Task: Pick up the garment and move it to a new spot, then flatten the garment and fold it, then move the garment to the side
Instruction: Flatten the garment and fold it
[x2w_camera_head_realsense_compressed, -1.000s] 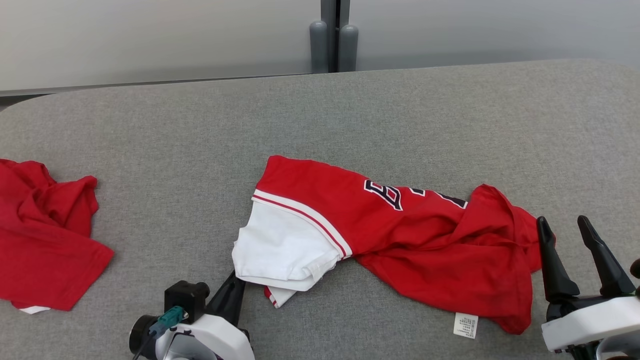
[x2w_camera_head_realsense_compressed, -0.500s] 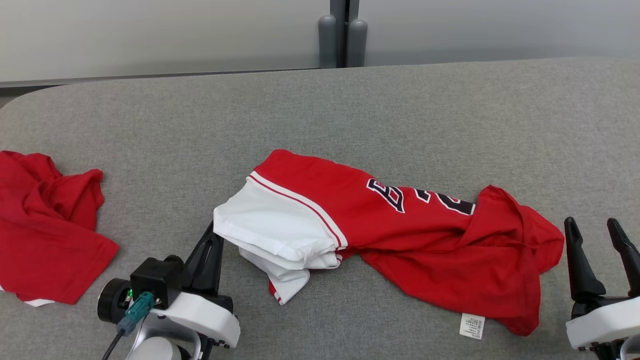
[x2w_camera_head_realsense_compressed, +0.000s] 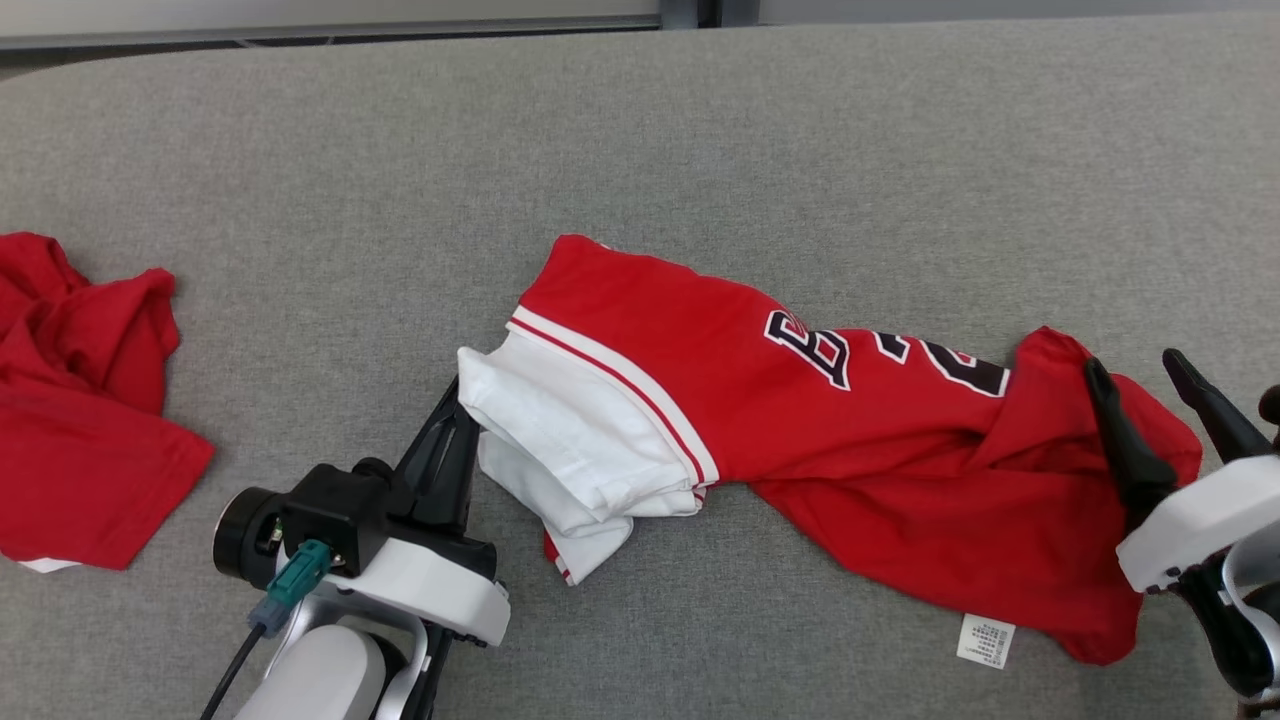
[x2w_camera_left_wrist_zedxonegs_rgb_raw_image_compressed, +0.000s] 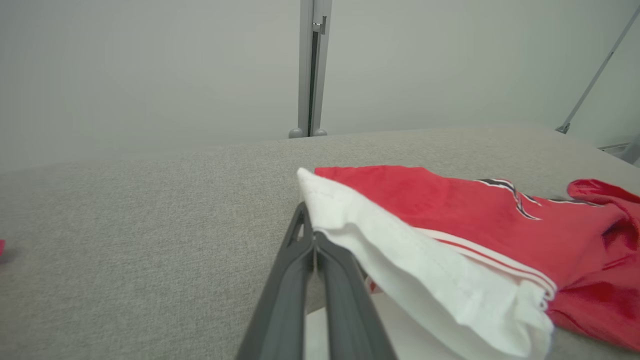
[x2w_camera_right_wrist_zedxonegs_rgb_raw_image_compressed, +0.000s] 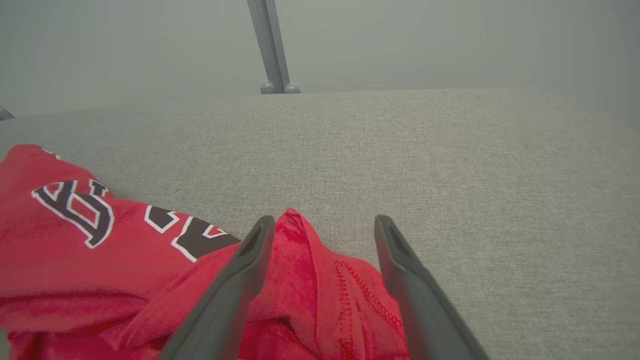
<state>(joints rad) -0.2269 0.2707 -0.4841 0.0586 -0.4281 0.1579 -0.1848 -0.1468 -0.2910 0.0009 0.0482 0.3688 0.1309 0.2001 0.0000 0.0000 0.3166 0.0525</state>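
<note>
Grey padded table (x2w_camera_head_realsense_compressed: 700, 120). A crumpled red cloth (x2w_camera_head_realsense_compressed: 80, 420) lies at far left. The left gripper (x2w_camera_head_realsense_compressed: 452, 415), fingers pressed together, pinches the white sleeve of the jersey (x2w_camera_head_realsense_compressed: 700, 350), which lies stretched across the centre. The right gripper (x2w_camera_head_realsense_compressed: 1135, 362), fingers spread, straddles the jersey's red right end.
</note>
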